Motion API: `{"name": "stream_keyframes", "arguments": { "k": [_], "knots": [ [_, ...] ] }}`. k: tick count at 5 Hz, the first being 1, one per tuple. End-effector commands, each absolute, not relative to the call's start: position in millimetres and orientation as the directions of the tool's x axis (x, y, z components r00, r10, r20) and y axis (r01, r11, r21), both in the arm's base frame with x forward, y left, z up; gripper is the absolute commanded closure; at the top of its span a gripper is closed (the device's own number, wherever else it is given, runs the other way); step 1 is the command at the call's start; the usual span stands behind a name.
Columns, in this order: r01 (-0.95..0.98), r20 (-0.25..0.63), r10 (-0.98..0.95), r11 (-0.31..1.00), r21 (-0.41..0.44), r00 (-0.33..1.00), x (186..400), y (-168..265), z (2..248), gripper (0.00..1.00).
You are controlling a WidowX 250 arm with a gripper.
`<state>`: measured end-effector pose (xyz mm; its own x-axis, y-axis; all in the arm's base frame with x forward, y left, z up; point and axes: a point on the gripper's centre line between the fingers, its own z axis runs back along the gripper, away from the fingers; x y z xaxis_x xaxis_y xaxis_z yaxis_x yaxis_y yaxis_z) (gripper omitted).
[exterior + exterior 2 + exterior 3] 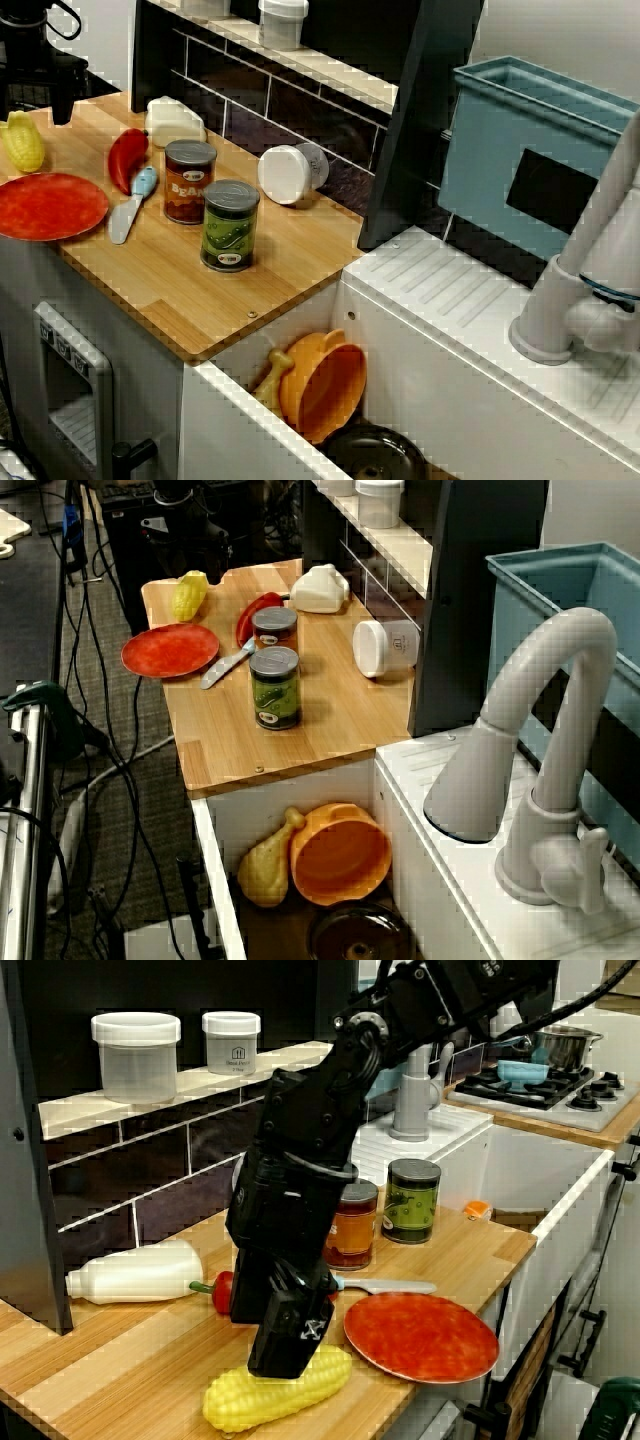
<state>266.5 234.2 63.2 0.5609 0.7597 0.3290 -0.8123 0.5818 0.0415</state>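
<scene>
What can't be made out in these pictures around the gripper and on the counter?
Gripper: open or shut cannot be told; in the view from the side its own black housing hides the jaws at the yellow corn.
Red pepper: same view, mostly hidden behind the arm.
Dark pot: cut off by the bottom edge in the view from above.
Green can: label text too small to read in any view.

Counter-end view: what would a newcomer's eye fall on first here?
The black arm fills that view, its gripper low over the yellow corn cob at the wooden counter's near edge; whether it grips the cob I cannot tell. Beside the corn lies a red plate, with a green can behind it. In the view from above, an orange bowl stands out down in the sink.
</scene>
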Motion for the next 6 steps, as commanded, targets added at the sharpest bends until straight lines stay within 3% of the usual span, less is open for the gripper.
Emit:
{"name": "stream_keyframes", "arguments": {
  "k": [1,6],
  "knots": [
    [-0.795,0.356,0.728,0.602,0.077,0.586,272.9,244.2,74.8,0.0],
    [-0.779,0.327,0.716,0.613,0.128,0.617,267.9,252.7,67.9,0.0]
  ]
}}
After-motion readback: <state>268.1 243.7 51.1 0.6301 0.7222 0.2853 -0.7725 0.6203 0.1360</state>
